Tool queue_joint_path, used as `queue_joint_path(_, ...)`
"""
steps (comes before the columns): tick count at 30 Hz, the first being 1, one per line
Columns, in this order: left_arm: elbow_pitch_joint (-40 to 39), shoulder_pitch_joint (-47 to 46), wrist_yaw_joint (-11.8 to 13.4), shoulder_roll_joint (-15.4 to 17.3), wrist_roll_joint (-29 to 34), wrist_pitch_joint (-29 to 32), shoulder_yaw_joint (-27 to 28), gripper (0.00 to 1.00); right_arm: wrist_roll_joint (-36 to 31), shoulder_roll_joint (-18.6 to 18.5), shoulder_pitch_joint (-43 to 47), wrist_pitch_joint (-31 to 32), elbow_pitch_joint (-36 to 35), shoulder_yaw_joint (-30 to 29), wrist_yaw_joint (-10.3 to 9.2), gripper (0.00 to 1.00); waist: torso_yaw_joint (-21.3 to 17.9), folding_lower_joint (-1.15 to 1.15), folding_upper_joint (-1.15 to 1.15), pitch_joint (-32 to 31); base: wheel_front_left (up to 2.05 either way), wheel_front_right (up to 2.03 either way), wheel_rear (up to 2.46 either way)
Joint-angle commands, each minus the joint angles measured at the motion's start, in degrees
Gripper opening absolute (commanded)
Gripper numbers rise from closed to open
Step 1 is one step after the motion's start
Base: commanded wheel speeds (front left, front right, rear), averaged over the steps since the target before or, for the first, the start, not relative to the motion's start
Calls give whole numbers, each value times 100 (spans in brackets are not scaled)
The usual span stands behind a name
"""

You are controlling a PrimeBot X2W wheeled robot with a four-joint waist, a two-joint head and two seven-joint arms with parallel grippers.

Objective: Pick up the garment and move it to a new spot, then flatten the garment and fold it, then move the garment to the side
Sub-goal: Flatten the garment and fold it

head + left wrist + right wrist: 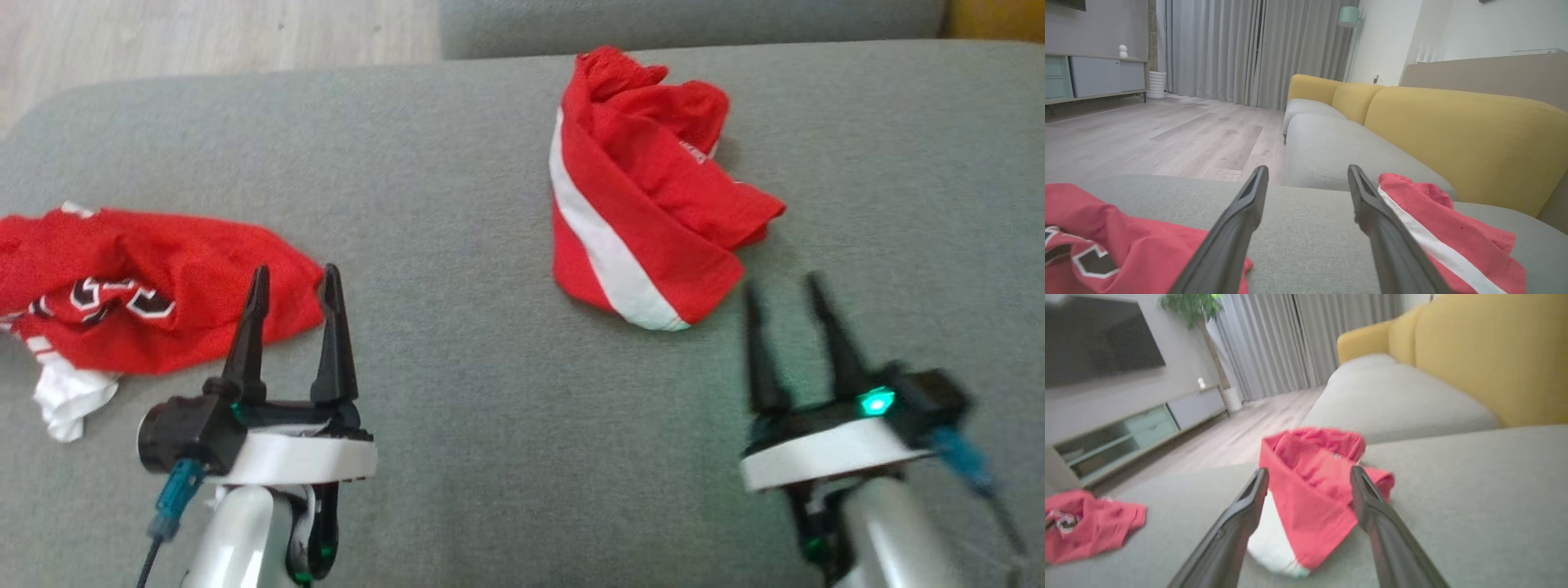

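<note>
A crumpled red cloth garment with a white stripe [645,212] lies near the far edge of the grey fabric sofa cushion [490,367], right of middle. A second, a red mesh jersey with black-and-white lettering [155,286], lies at the cushion's left edge. Two grippers, both spread wide and empty: the right gripper [781,286] just short of the striped garment, the left gripper [295,273] at the jersey's right end. The wrist views add a yellow sofa backrest [1453,134] and a pale wooden floor [1167,134].

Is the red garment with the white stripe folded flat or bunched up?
Bunched up. The striped garment sits in a rumpled heap on the grey cushion, its layers piled unevenly.
</note>
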Motion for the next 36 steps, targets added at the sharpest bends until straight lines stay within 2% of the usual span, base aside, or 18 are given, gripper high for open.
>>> queue_joint_path(1, -108, -246, -51, -5, 70, -35, 228, 100, -182, -18, -305, -37, 123, 316, 44, 100, 124, 0, 0, 111, 0, 0, 0)
queue_joint_path(6, 94, -291, -177, -90, 86, -36, 250, 100, -697, -18, -886, 306, 1228, 728, 44, 100, 381, 0, 0, 248, 0, 0, 0)
queue_joint_path(13, 323, -404, -252, -138, 45, -36, 143, 100, -921, -18, -1562, 726, 2555, 845, 44, 100, 783, 0, 0, 365, 0, 0, 0)
queue_joint_path(23, 271, -482, -124, -145, -152, -36, 47, 100, -811, -18, -2096, 1022, 3551, 953, 44, 100, 987, 0, 0, 440, 0, 0, 0)
queue_joint_path(24, 266, -479, -108, -145, -169, -36, 36, 100, -795, -18, -2123, 1009, 3612, 977, 44, 57, 989, 0, 0, 438, 0, 0, 0)
queue_joint_path(25, 261, -475, -92, -145, -182, -36, 30, 100, -787, -18, -2148, 966, 3658, 990, 44, 24, 983, 0, 0, 435, 0, 0, 0)
queue_joint_path(26, 254, -469, -75, -146, -193, -36, 32, 100, -783, -18, -2172, 901, 3691, 998, 44, 0, 966, 0, 0, 430, 0, 0, 0)
queue_joint_path(36, 257, -398, -64, -146, -182, -36, 159, 100, -1161, -18, -2121, 244, 3799, 661, 44, 0, 485, 0, 0, 187, 0, 0, 0)
